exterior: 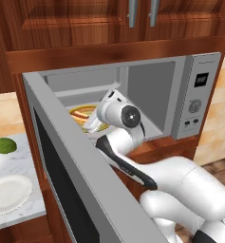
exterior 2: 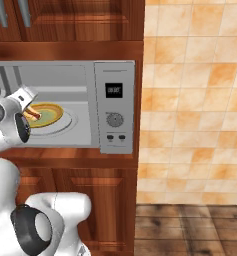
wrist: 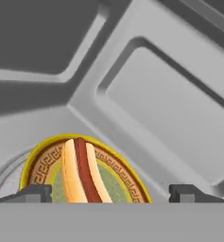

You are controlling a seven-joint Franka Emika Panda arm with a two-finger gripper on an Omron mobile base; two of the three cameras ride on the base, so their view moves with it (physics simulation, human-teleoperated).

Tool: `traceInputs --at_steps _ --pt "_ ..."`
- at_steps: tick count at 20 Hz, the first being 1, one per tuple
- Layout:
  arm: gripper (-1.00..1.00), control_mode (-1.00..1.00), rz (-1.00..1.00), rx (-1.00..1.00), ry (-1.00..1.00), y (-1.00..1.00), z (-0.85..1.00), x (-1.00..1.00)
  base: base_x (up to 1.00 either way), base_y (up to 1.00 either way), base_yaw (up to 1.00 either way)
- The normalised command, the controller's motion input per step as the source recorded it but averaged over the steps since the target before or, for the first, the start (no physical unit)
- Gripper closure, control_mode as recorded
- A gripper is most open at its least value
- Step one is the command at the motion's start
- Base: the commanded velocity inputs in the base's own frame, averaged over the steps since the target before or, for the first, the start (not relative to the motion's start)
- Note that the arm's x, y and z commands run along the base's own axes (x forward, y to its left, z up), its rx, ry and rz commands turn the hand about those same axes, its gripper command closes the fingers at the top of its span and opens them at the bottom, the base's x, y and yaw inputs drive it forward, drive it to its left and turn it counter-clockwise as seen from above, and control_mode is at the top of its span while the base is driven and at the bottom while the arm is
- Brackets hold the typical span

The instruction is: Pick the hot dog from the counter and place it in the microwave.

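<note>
Jaws are spread wide apart with nothing between them, you can see both dark fingertips sitting far from each other low in the hand view, and the gripper is poking into the microwave cavity. The hot dog is lying on the round yellow-green plate inside the microwave, bun tan on both sides and the reddish sausage running down the middle, and it sits closer to the left-hand fingertip in that view than the right one. Can't say for sure whether that fingertip touches the plate rim, it's right at the edge of the picture. From the right base view the plate is on the microwave floor with a bit of the hot dog peeking out next to the robot's wrist. The left base view has the arm reaching in past the open microwave door, which swings out toward the camera, and the plate is partly hidden behind the hand. Off to the left is the counter, marbled white-grey, with a green lime and a white plate on it, well apart from the microwave. Wooden cabinets with steel handles hang above.
</note>
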Motion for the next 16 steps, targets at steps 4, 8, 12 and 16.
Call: traceInputs --at_steps 4,8,12,16 --pt "-1.00 -1.00 -0.31 0.19 0.04 -0.53 0.58 -1.00 0.00 0.00 0.00" --pt "-1.00 -1.00 -0.36 0.30 0.39 -0.61 0.82 -1.00 0.00 0.00 0.00" --pt "-1.00 -1.00 -0.23 0.32 0.46 -0.67 0.70 -1.00 0.00 0.00 0.00" --pt "-1.00 -1.00 -0.10 0.28 0.18 -0.75 0.20 -1.00 0.00 0.00 0.00"
